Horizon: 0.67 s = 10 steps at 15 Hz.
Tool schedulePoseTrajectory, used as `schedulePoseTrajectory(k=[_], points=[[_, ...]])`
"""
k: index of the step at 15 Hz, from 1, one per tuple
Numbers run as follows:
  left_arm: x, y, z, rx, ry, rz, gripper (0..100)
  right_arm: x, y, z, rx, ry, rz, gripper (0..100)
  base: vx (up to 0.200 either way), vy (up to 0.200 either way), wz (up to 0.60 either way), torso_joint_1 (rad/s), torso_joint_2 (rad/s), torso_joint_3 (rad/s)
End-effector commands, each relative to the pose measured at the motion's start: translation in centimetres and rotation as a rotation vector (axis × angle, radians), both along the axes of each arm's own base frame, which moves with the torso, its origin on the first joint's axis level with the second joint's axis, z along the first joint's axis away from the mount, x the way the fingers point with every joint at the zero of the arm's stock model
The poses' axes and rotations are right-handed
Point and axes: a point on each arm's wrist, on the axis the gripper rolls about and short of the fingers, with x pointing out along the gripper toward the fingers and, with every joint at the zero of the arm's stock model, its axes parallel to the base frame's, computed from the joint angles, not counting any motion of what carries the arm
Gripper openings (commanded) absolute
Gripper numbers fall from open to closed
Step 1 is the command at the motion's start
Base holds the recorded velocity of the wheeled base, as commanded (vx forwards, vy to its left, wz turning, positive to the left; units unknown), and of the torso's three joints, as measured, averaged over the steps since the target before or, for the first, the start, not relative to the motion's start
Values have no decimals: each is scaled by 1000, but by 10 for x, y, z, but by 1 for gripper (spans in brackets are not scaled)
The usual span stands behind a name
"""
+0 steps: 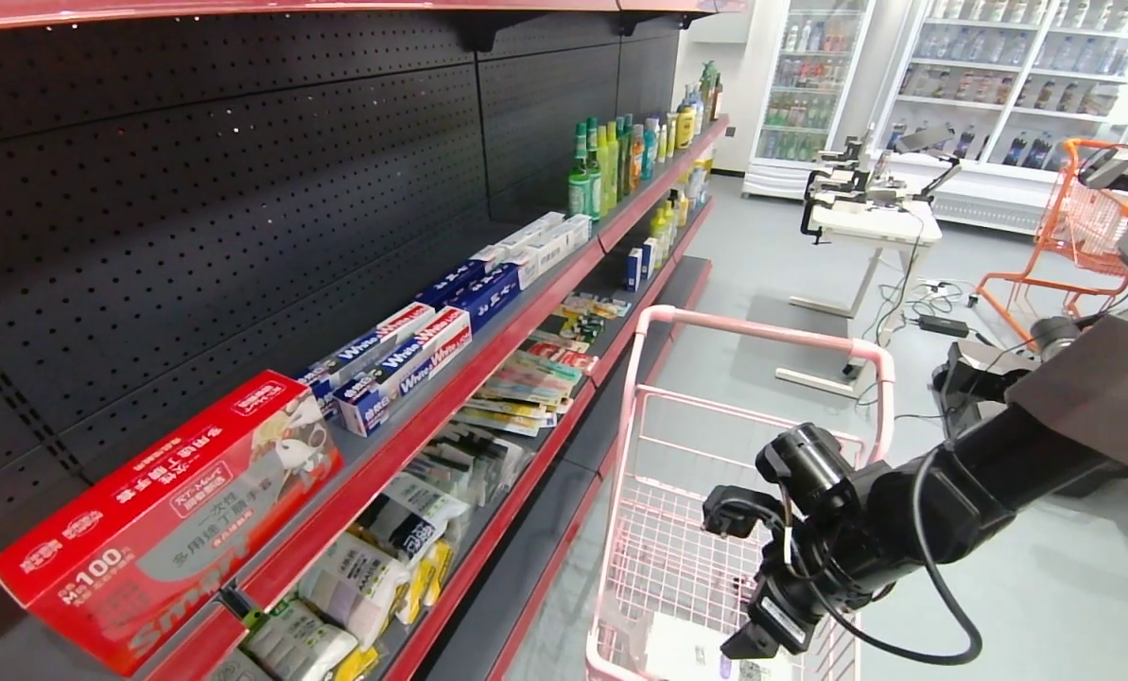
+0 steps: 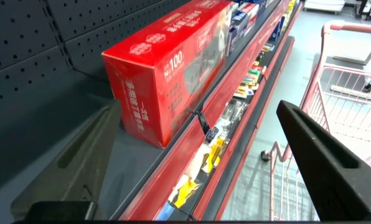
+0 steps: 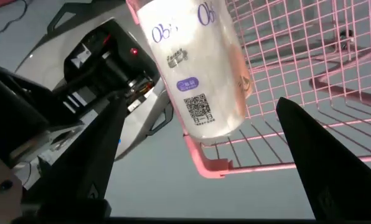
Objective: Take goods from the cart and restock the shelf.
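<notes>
The white pack (image 3: pixel 195 62) is the only item of goods I can make out in the pink cart (image 1: pixel 762 331). It lies low inside the cart against the wire mesh, so it is not yet taken. The right gripper (image 3: pixel 201 109) hangs inside the cart just over this pack. Its fingers are spread wide, one on each side of the pack, and neither seems to touch it. The left gripper (image 2: pixel 198 112) is outside the cart, up at the shelf (image 1: pixel 242 189). It is also spread wide and holds nothing. I judge that this round of restocking is at its beginning: the grasp, the lift out of the cart and the placing on the shelf are all left to do. The shelf, which stands just beside the cart, has bare board on the upper level. In numbers: one pink cart, one white pack in it, one red box (image 1: pixel 166 520) on the upper board, and two grippers. Beyond the box come a row of toothpaste boxes (image 1: pixel 412 355) and a group of bottles (image 1: pixel 611 161), both too overlapped to count exactly. One orange cart (image 1: pixel 1084 218) stands well apart from the pink cart.
</notes>
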Motion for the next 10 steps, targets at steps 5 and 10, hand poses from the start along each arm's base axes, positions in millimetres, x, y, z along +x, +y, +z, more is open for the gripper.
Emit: schedulePoseTrajectory(k=[5,10], points=[[0,0,0,1,-1,2,100,3,7,-8,-10,0,46,100,0,0,0,-135,303,159],[0,0,0,1,-1,1,100,4,8,-6,-15,-20,88,100,0,0,0,-151,333,180]])
